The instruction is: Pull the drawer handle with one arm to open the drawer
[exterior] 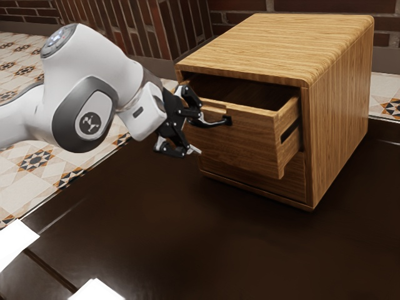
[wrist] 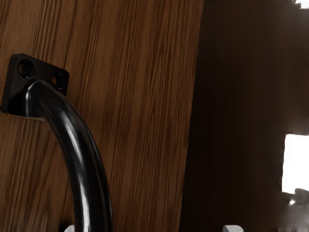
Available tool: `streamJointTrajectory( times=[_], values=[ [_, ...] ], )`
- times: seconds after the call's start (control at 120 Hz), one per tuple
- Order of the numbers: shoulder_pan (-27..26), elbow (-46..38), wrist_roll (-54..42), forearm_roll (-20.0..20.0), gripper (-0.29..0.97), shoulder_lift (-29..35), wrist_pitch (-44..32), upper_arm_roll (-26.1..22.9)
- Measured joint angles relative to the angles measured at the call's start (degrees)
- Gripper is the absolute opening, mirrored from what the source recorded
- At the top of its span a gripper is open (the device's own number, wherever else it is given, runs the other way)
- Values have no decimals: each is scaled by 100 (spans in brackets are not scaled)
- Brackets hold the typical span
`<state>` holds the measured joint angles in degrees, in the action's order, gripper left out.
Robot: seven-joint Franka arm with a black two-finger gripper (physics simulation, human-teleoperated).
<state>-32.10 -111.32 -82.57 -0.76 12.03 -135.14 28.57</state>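
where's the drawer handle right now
In the exterior view the handle is near the centre, on the front of the partly open top drawer of the wooden cabinet, right beside the gripper.

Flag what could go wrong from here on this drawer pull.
1. The pincer looks open around the handle, hooking rather than clamping, so it may slip off mid-pull.
2. The drawer is only partly out; a pull off its axis could jam it in the cabinet.
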Motion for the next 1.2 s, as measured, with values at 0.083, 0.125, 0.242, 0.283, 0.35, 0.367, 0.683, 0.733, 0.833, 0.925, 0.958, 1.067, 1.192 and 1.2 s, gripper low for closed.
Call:
streamJointTrajectory(
  times=[0.083,0.125,0.242,0.283,0.35,0.367,0.683,0.733,0.833,0.925,0.958,1.067,1.192,1.2],
  values=[
    [4,-127,19,45,30,138,-12,-13],
    [81,-217,31,73,28,240,-16,-101],
    [456,-466,71,171,28,542,-18,-459],
    [624,-546,84,189,28,623,-18,-619],
    [783,-644,107,203,31,695,-22,-789],
    [800,-664,113,205,32,711,-22,-809],
    [833,-929,205,235,35,986,-31,-874],
    [843,-995,217,235,35,1060,-32,-917],
    [850,-1127,237,247,36,1195,-31,-944],
    [880,-1268,253,260,34,1356,-31,-970],
    [922,-1319,258,263,34,1411,-30,-1001],
    [1042,-1519,275,262,36,1666,-16,-1106],
    [1174,-1742,293,284,32,1943,5,-1225],
    [1175,-1756,294,287,33,1955,5,-1227]
  ],
)
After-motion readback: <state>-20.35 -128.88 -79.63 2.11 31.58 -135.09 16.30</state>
